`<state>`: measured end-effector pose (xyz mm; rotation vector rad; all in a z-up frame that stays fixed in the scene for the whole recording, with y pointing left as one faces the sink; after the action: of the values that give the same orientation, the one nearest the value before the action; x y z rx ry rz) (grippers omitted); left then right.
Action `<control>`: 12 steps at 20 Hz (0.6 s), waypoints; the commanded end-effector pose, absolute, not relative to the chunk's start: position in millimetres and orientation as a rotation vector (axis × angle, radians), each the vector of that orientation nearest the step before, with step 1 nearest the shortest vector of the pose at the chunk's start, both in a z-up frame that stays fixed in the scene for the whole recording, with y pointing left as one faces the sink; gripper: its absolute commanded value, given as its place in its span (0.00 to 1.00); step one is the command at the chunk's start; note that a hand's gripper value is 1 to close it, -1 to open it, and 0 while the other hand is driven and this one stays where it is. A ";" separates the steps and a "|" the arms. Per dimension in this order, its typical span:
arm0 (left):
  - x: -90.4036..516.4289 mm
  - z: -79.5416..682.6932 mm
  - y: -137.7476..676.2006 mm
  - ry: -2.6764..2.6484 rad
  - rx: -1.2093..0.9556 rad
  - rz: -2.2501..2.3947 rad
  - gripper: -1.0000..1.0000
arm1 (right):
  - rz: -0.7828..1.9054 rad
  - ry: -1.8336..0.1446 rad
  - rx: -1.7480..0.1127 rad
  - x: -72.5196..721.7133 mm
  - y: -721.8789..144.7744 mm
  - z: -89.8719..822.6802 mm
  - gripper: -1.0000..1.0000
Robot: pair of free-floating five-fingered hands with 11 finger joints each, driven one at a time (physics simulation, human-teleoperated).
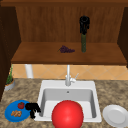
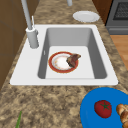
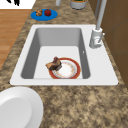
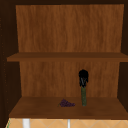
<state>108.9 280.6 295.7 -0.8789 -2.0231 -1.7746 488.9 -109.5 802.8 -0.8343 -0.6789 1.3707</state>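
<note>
Fingers of the left hand [image 1: 32, 108] hang curled and hold nothing, hovering at the right rim of a blue plate [image 1: 10, 113]; a tomato [image 1: 21, 105] sits just left of that hand, with a bread roll lower left. Right of it lies the sink [image 1: 45, 86]. Further right and well above, the right hand [image 1: 84, 24] grips the top of a dark green cucumber [image 1: 83, 43] standing upright on the shelf [image 1: 37, 56], grapes [image 1: 66, 49] to its lower left.
</note>
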 end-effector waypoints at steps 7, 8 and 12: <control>108.9 295.7 280.6 -2.023 -0.879 -1.775 0.50 | 1.403 -0.715 -0.761 532.6 -139.5 743.2 1.00; 108.9 295.7 280.6 -2.023 -0.879 -1.775 0.50 | 1.401 -0.718 -0.769 537.5 -141.0 739.8 1.00; 108.9 295.7 280.6 -2.023 -0.879 -1.775 0.50 | 1.418 -0.679 -0.758 569.1 -148.3 743.7 1.00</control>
<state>108.9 280.6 295.7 -0.8789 -2.0231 -1.7746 555.0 -144.0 764.2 -0.7652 -0.6680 1.3994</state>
